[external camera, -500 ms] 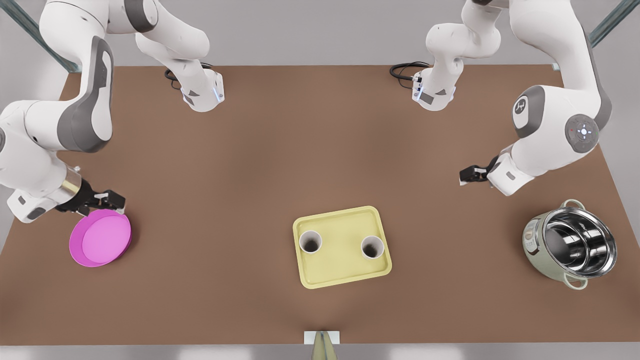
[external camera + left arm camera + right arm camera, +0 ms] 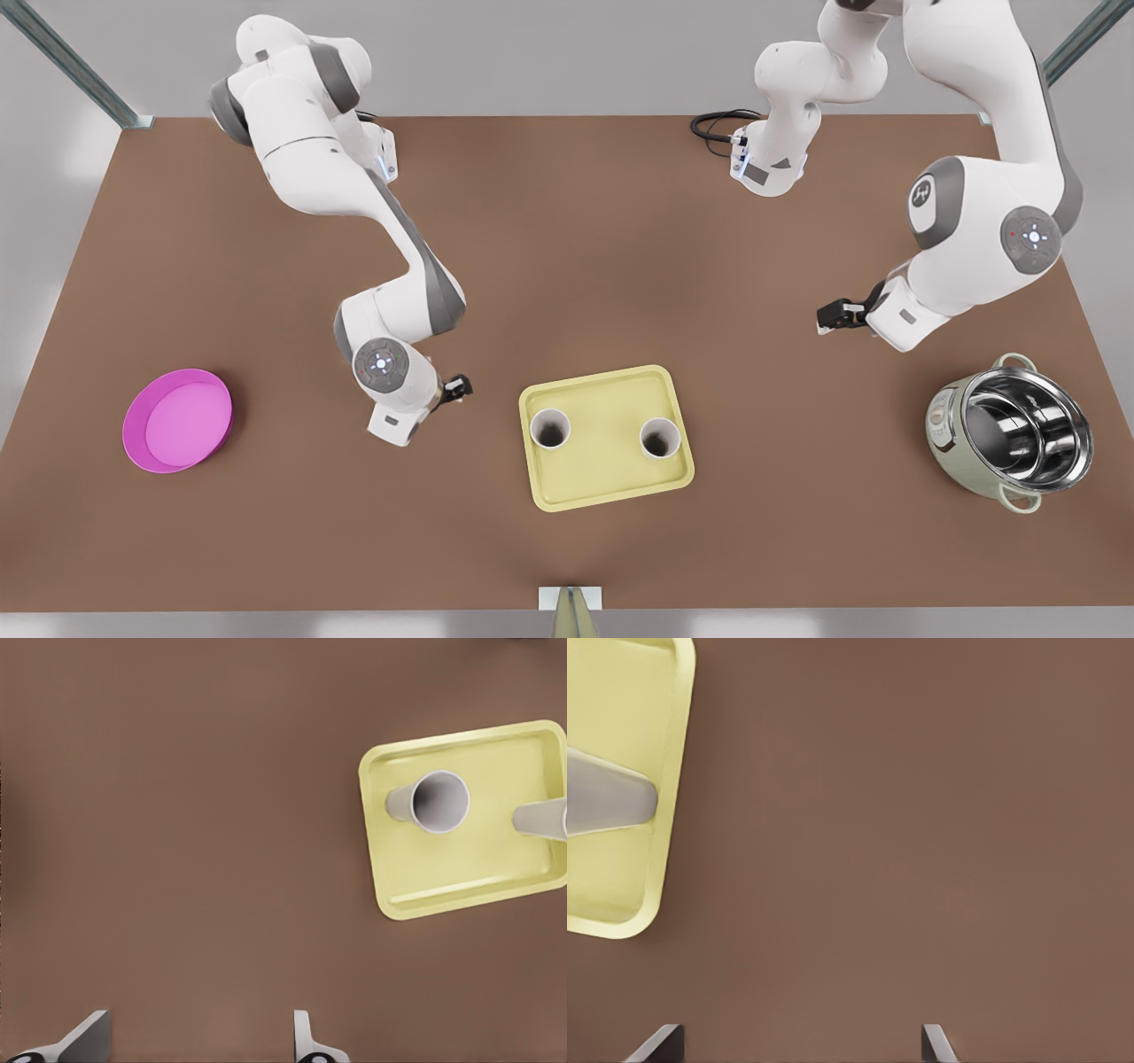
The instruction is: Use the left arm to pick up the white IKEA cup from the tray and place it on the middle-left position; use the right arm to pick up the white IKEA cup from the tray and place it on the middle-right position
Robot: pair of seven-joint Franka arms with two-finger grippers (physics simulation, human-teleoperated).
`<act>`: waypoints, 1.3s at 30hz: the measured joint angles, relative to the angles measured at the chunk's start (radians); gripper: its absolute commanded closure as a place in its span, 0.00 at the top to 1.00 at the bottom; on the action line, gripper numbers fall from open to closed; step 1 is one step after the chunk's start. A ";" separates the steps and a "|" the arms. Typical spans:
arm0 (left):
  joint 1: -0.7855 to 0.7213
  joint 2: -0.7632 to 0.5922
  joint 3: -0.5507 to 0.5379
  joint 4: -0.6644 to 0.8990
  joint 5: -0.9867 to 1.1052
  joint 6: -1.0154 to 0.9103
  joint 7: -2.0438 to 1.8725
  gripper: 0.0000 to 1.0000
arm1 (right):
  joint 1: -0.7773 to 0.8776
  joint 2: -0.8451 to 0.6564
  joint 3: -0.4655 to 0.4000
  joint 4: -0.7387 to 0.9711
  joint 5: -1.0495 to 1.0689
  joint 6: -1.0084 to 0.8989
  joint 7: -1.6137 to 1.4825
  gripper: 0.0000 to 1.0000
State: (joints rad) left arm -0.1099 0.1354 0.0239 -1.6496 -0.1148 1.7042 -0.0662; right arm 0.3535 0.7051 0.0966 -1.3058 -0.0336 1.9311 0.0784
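We held left white two-finger gripper (image 2: pixel 458 387) low over table, elbow bent, grey fingers (image 2: pixel 87 1038) spread wide, nothing between. Right white two-finger gripper (image 2: pixel 833 315) hovered off to front view's right, fingers (image 2: pixel 937 1043) likewise parted, empty.

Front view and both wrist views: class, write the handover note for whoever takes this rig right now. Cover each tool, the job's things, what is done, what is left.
Left tool: open, empty, over bare table beside the tray's edge at the front view's left.
Right tool: open, empty, over bare table, well off the tray toward the front view's right.
Both cups, left cup and right cup, stand upright on the tray.
Done: nothing placed.
Left: each arm lifts its nearer cup and sets it on the table at its own side.
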 measured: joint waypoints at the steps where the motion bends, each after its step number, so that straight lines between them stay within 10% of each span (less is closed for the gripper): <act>1: -0.001 0.001 0.000 -0.001 0.004 -0.001 -0.001 1.00 | 0.015 0.025 0.000 0.001 0.000 0.033 0.020 1.00; 9: -0.004 0.016 -0.003 0.001 0.013 0.004 -0.007 1.00 | 0.080 0.259 0.000 0.213 -0.004 0.269 0.143 1.00; 39: -0.003 0.078 0.028 0.091 0.079 0.067 -0.028 1.00 | 0.116 0.284 0.066 0.208 -0.006 0.358 0.304 1.00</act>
State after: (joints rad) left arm -0.1126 0.2138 0.0521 -1.5583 -0.0360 1.7712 -0.0945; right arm 0.4694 0.9887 0.1629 -1.0976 -0.0396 2.2894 0.3829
